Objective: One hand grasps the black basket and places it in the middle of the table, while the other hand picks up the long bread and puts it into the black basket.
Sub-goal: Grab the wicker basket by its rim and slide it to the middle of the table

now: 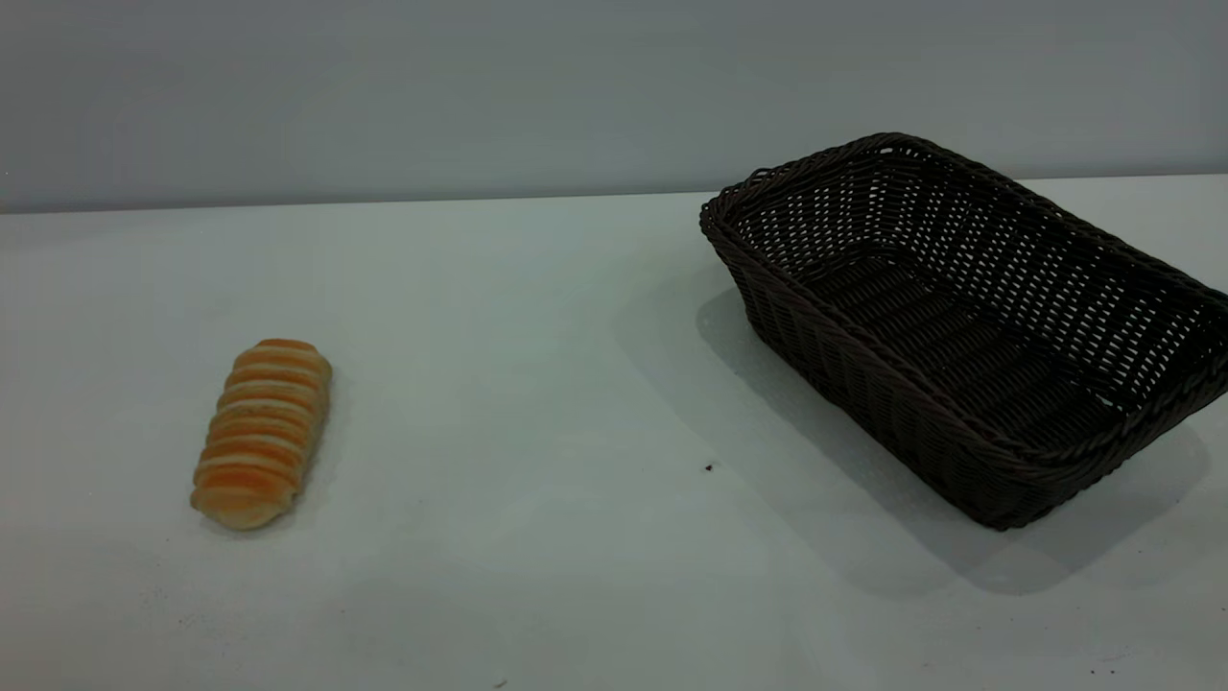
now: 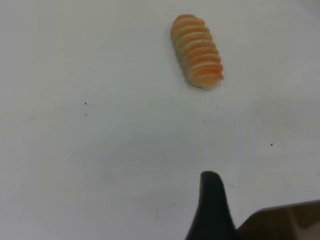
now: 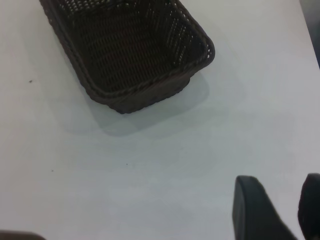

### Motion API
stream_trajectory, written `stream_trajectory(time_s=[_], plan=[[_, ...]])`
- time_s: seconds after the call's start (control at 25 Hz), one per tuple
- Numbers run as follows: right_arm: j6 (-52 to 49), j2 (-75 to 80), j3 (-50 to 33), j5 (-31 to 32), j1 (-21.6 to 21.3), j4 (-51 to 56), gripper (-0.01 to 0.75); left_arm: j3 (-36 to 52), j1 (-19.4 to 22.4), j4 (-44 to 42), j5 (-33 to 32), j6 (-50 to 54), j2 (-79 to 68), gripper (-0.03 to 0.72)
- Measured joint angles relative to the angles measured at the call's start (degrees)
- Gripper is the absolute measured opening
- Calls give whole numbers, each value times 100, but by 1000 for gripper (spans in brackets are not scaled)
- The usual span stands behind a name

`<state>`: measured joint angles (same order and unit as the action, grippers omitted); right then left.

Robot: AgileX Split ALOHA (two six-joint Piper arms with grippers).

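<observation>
The long bread (image 1: 261, 432), an oblong bun with orange and cream stripes, lies on the white table (image 1: 528, 384) at the left. The black basket (image 1: 863, 384) stands empty at the right, turned at an angle, its far corner running off the view's right edge. Neither arm shows in the exterior view. My left gripper (image 2: 212, 200) hangs above bare table some way from the bread (image 2: 196, 50). My right gripper (image 3: 280, 176) is open and empty above bare table, apart from the basket (image 3: 145, 97).
A tiny dark speck (image 1: 709, 467) lies on the table near the basket's left side. A grey wall stands behind the table's far edge. White tabletop stretches between the bread and the basket.
</observation>
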<state>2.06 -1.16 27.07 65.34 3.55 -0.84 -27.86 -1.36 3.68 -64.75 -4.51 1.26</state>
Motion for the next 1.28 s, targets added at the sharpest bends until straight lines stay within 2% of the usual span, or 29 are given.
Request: stream_trajectory(time_s=[0.52, 0.68, 0.8, 0.92, 1.08, 1.28], plan=[[49, 24, 6, -16, 0, 5, 248, -55, 0, -11, 45, 0, -98, 579], [75, 697, 154, -390, 0, 84, 344, -375, 0, -22, 452, 127, -1038, 579], [82, 1593, 232, -904, 0, 130, 473, -730, 0, -6, 1040, 50, -2148, 579], [82, 2727, 338, -1228, 0, 314, 568, -1219, 0, 56, 1498, -54, -3246, 579], [31, 4160, 584, -1477, 0, 828, 590, -1818, 0, 330, 1757, -354, -4402, 579], [-386, 5896, 746, -2354, 0, 1517, 589, -2063, 0, 790, 2004, -1061, -5265, 579]])
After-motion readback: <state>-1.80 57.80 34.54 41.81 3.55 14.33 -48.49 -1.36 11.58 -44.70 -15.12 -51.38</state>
